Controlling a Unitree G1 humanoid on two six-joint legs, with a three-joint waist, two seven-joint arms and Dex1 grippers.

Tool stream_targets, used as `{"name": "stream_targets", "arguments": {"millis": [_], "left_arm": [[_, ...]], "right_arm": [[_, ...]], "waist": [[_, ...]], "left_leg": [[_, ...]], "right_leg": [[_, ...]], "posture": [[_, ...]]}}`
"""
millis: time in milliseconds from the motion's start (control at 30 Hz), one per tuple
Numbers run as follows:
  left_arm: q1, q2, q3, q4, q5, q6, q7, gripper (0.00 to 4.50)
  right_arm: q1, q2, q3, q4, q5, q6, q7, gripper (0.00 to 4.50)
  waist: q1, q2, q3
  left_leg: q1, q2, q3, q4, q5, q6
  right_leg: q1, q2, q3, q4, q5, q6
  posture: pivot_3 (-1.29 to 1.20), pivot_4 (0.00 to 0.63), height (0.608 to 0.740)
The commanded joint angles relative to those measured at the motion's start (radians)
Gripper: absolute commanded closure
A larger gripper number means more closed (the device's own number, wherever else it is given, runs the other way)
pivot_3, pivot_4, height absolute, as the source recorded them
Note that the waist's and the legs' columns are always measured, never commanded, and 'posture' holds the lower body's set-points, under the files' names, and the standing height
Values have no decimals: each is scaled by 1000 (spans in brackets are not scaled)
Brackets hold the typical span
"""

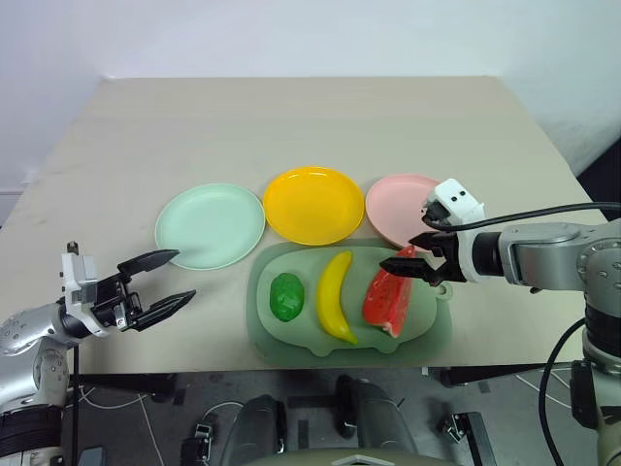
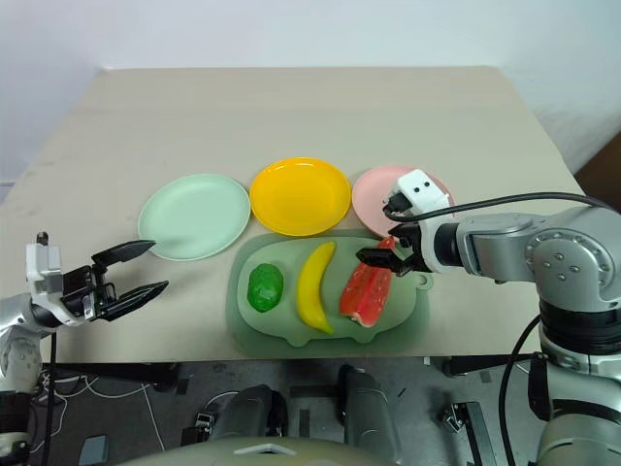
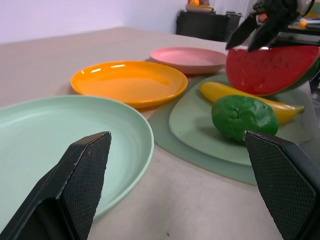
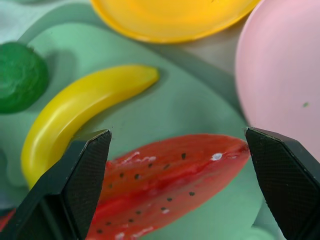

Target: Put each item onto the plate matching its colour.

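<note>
- Desk: three plates in a row across its middle, all empty.
- Green plate: at the left end of the row, nothing on it.
- Yellow plate: centre of the row, nothing on it, its near rim just beside the mat's far edge.
- Pink plate: at the right end of the row, nothing on it, partly hidden by the right arm.
- Mat: grey-green, lying by the desk's near edge, in front of the yellow and pink plates; it carries all three items.
- Green lump: on the mat's left part.
- Banana: on the mat's middle, lengthwise from far to near.
- Watermelon: on the mat's right part, by the right edge.
- Right gripper: fingers spread wide, poised over the watermelon's far end, holding nothing.
- Left gripper: fingers spread wide, holding nothing, near the desk's near left corner, just short of the green plate.
</note>
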Motion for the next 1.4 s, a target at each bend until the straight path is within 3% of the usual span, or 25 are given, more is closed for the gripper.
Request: {"name": "stream_targets", "arguments": {"millis": [33,300,667,900,1133,1300,1400], "left_arm": [[-4,2,8,-1,-4,-18,-5,42],[1,-1,9,4,-3,-22,-5,42],[-1,-2,11,7,-5,-26,-2,42],[5,-8,7,4,-4,-30,3,42],[1,-10,5,5,-3,-32,7,42],[-13,-5,3,8,-2,-32,9,42],[-23,4,-2,12,1,-33,-2,42]], "right_arm": [[21,-30,23,-32,91,7,-59,0],[-24,21,23,-44,73,5,-124,0],[-15,-24,62,-38,130,7,-87,0],[-39,-38,53,-54,46,-47,-3,0],[-71,-156,66,-47,-114,-268,306,0],[11,-349,131,-22,-354,-637,764,0],[108,-431,136,4,-496,-967,1111,0]], "waist": [[0,0,0],[-1,0,0],[0,0,0],[0,0,0],[1,0,0],[3,0,0],[2,0,0]], "left_leg": [[0,0,0,0,0,0],[0,0,0,0,0,0],[0,0,0,0,0,0],[0,1,0,0,0,0],[-1,0,0,0,0,0],[-1,0,-1,0,0,1],[0,0,0,0,-1,1]], "right_leg": [[0,0,0,0,0,0],[0,0,0,0,0,0],[0,0,0,0,0,0],[0,0,0,0,0,0],[0,0,0,-1,0,0],[0,0,0,-1,0,0],[0,1,0,-2,0,1]], "posture": [[0,150,736],[0,150,736],[0,150,736],[0,150,736],[0,150,736],[0,150,736],[0,150,736]]}}
